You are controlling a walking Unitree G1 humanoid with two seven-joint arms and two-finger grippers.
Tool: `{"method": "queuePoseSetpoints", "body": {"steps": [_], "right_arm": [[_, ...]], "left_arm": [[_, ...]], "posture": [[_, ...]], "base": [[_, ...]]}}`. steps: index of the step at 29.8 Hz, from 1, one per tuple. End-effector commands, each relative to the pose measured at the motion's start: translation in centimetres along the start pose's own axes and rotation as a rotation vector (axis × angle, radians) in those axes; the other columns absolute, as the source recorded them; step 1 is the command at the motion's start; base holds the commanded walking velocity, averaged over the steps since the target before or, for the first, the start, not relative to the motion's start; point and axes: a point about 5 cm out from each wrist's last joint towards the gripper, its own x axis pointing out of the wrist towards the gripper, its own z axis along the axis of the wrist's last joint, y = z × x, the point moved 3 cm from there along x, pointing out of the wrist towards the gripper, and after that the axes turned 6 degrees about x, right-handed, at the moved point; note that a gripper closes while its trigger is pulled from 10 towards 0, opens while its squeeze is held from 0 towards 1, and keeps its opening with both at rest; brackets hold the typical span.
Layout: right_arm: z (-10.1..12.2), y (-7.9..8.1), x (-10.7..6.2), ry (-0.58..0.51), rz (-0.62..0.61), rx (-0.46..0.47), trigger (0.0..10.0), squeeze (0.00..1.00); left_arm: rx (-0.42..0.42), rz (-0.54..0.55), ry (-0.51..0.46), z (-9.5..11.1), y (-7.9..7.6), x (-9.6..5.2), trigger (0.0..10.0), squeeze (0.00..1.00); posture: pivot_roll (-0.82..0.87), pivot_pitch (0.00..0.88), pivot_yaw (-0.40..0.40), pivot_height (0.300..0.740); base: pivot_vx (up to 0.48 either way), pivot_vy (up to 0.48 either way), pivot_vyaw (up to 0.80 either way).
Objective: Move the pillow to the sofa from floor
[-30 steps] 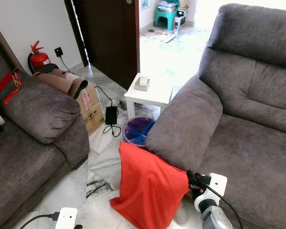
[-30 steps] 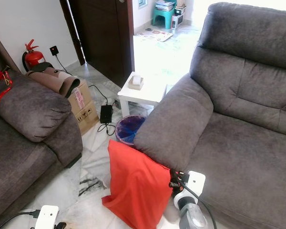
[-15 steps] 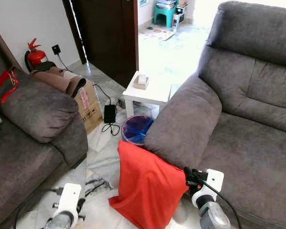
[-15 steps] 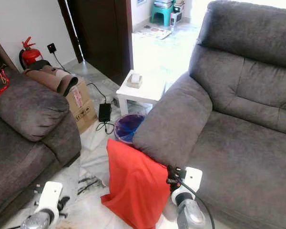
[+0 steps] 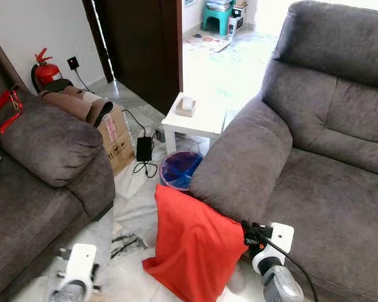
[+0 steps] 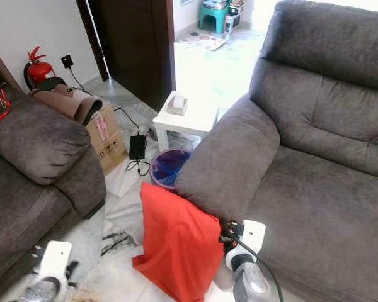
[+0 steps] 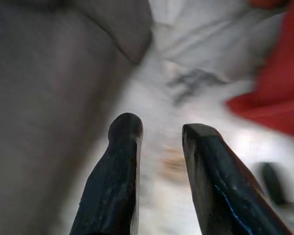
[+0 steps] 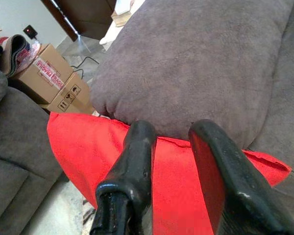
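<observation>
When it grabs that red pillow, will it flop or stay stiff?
Probably flop: the pillow sags in loose folds against the sofa arm. It looks light and soft, likely to drape from the right gripper, whose fingers straddle its top edge.

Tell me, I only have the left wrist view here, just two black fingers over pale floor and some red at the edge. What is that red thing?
Observer: It is the red pillow, standing on the floor and leaning against the grey sofa's armrest.
Operator: Where is the other arm?
Observer: The right pincer is right at the pillow's top edge, where it meets the armrest, fingers parted.
Operator: Has it gripped the pillow?
Observer: I cannot tell; the fingers straddle the edge with a gap between them.
Operator: Anything close behind the pillow?
Observer: A blue bin and a small white table.
</observation>
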Motion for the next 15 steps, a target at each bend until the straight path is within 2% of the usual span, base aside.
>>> {"method": "queuePoseSetpoints", "body": {"steps": [1,2,4,5,7,10,12,13,15], "right_arm": [[-0.6,0.3,-0.1,0.025,0.006,0.003,10.0,0.0],[-0.6,0.3,-0.1,0.022,0.007,0.005,10.0,0.0],[-0.5,0.3,0.0,0.021,0.006,0.006,10.0,0.0],[-0.5,0.4,0.0,0.019,0.008,0.008,10.0,0.0],[-0.5,0.4,0.0,0.019,0.01,0.007,10.0,0.0],[-0.5,0.4,0.0,0.021,0.01,0.005,10.0,0.0],[-0.5,0.4,0.0,0.021,0.009,0.006,10.0,0.0],[-0.5,0.3,0.0,0.021,0.005,0.008,10.0,0.0],[-0.5,0.3,0.0,0.017,0.002,0.013,10.0,0.0]], "left_arm": [[0.195,-0.022,-0.06,0.9,-0.7,0.1,10.0,0.0],[0.286,-0.035,-0.131,2.4,-1.0,0.3,10.0,0.0],[0.329,-0.058,-0.166,3.2,-1.4,0.4,10.0,0.0],[0.382,-0.077,-0.202,3.8,-1.8,0.4,10.0,0.0],[0.414,-0.085,-0.233,4.4,-2.0,0.5,10.0,0.0],[0.553,-0.102,-0.289,5.1,-2.5,0.4,10.0,0.0],[0.553,-0.103,-0.277,5.0,-2.5,0.5,10.0,0.0],[0.333,-0.104,-0.179,4.0,-2.3,0.6,10.0,0.0],[0.087,-0.11,-0.071,2.4,-2.3,0.5,10.0,0.0]], "posture": [[0.02,0.157,0.049,0.74],[0.01,0.158,0.05,0.74],[0.02,0.157,0.05,0.74],[0.02,0.157,0.049,0.74],[0.01,0.158,0.049,0.74],[0.02,0.156,0.05,0.74],[0.02,0.156,0.05,0.74],[0.02,0.154,0.051,0.74],[0.02,0.153,0.053,0.74]], "base": [[0.0,0.0,0.0],[0.0,0.0,0.0],[0.0,0.0,0.0],[0.0,0.0,0.0],[0.0,0.0,0.0],[0.0,0.0,0.0],[0.0,0.0,0.0],[0.0,0.0,0.0],[0.0,0.0,0.0]]}}
